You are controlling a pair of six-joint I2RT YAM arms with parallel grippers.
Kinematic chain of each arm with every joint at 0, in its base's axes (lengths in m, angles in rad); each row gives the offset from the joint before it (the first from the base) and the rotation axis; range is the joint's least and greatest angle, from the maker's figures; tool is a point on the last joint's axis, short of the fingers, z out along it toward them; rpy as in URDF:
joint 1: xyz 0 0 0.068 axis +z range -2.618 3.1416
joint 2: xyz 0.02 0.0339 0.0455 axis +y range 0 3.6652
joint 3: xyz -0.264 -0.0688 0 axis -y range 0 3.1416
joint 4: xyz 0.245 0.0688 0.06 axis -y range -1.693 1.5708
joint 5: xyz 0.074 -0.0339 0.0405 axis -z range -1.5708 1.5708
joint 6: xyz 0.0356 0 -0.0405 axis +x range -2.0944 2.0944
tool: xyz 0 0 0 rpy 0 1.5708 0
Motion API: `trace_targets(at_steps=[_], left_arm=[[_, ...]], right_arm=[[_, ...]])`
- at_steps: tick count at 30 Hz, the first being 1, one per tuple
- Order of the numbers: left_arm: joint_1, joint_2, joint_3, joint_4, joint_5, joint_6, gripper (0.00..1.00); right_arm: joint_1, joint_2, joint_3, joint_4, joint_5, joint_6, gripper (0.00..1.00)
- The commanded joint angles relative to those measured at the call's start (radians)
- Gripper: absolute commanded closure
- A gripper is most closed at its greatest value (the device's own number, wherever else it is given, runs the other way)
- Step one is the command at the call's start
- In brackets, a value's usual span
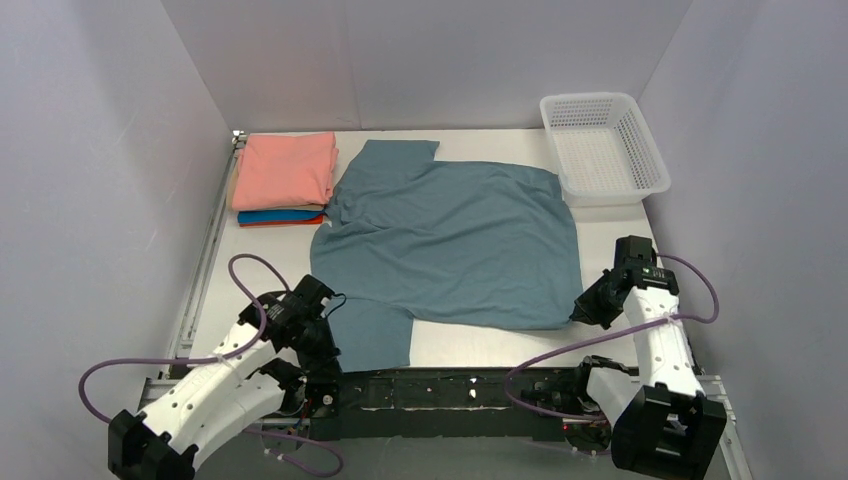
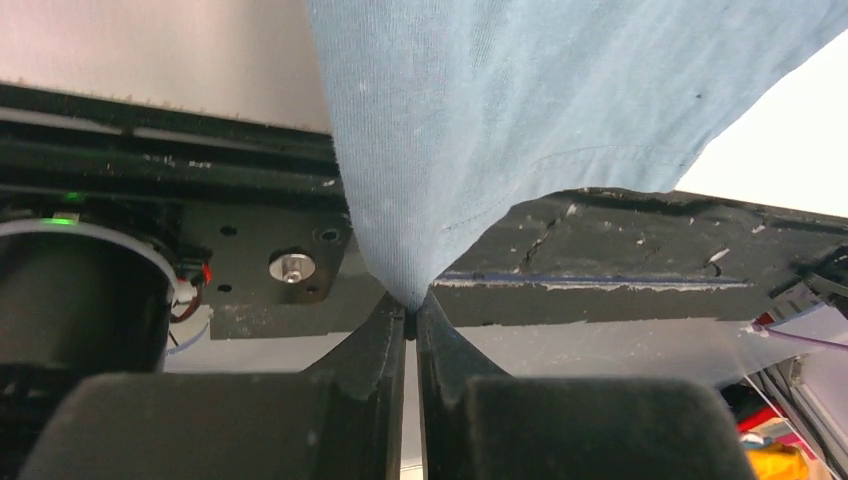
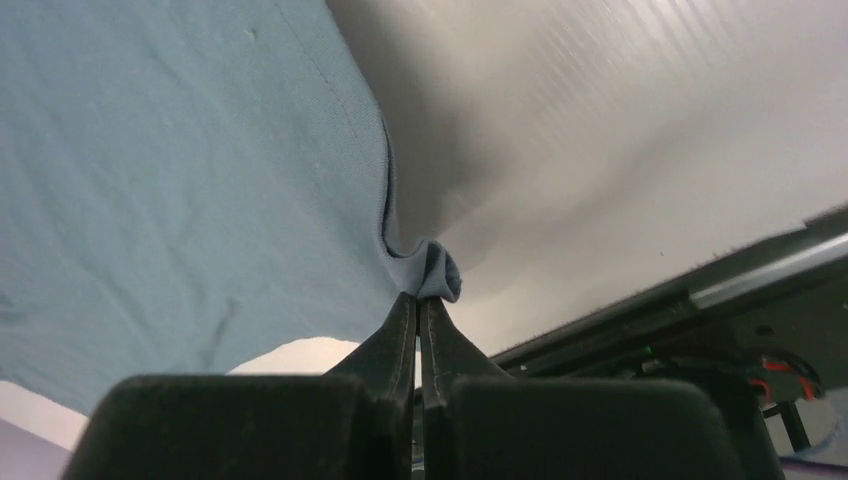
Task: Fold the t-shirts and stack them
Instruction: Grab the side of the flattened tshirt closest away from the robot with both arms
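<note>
- Pinching the near sleeve of the large dusty blue-grey cloth t-shirt [image 1: 450,240], my left gripper [image 2: 410,305] is clamped tight on a fold of the fabric, just above the black metal rail [image 1: 450,390] along the near edge.
- My right gripper [image 3: 420,298] is clenched on the shirt's near right corner, with a small bunch of hem squeezed between the fingertips.
- Beyond both grips, the shirt lies spread out on the white table [image 1: 480,345], collar to the left and second sleeve toward the back.
- Farther back on the left, just beside the collar, sits a stack of folded shirts. The salmon-pink folded shirt [image 1: 287,168] is on top, the bright blue folded shirt [image 1: 265,214] is beneath it, and the orange folded shirt [image 1: 300,220] is lowest.
- At the far right, the white plastic mesh basket [image 1: 603,147] stands near the shirt's far right corner.
</note>
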Motion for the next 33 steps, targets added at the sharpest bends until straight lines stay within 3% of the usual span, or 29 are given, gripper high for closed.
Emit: trace_targets(at_steps=[1,7,13,21,26,33], left_arm=[[-0.002,-0.086,0.023,-0.247,0.039,-0.049,1.0],[-0.008,-0.159,0.004,-0.273,0.079,-0.099,1.0],[-0.019,-0.238,-0.036,-0.279,0.181,-0.131,1.0],[-0.036,-0.274,-0.036,-0.289,0.226,-0.136,1.0],[-0.035,-0.202,0.025,-0.189,0.225,-0.082,1.0],[-0.032,0.048,0.117,0.051,0.261,-0.031,1.0]], right_arm=[[0.002,-0.105,0.1,-0.276,0.034,-0.024,0.99],[0.002,-0.233,0.137,-0.367,0.085,-0.025,0.99],[0.002,-0.263,0.172,-0.47,0.102,-0.061,0.99],[0.002,-0.297,0.168,-0.478,0.073,-0.083,0.99],[0.002,-0.267,0.14,-0.418,0.009,-0.083,0.99],[0.002,-0.19,0.15,-0.31,-0.011,-0.111,0.99]])
